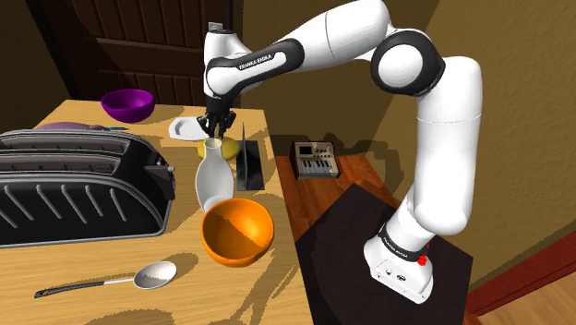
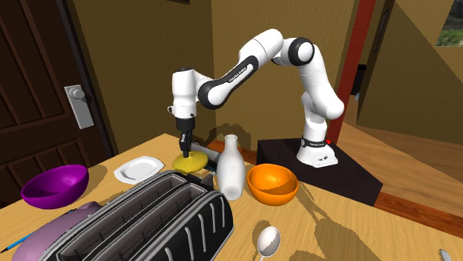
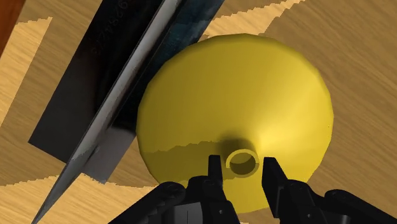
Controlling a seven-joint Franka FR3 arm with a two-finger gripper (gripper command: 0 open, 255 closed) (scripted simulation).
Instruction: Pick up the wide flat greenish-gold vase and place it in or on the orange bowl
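Observation:
The wide flat yellow-gold vase (image 3: pixel 254 95) sits on the wooden table with its small neck pointing up. It also shows under the hand as a vase (image 2: pixel 190 162) and, partly hidden behind a white bottle, as a vase (image 1: pixel 228 148). My gripper (image 3: pixel 243 168) is low over it, open, with one finger on each side of the neck and a thin gap to it. The gripper (image 1: pixel 220 125) points straight down, as does the gripper (image 2: pixel 186 144). The orange bowl (image 1: pixel 237 231) stands empty near the table's edge, past the bottle from the vase; the bowl (image 2: pixel 272 184) is upright.
A tall white bottle (image 1: pixel 214 180) stands between vase and bowl. A thin dark upright slab (image 3: pixel 127 83) touches the vase's side. A big black toaster (image 1: pixel 74 185), a white plate (image 1: pixel 189 127), a purple bowl (image 1: pixel 127 103) and a spoon (image 1: pixel 152 274) share the table.

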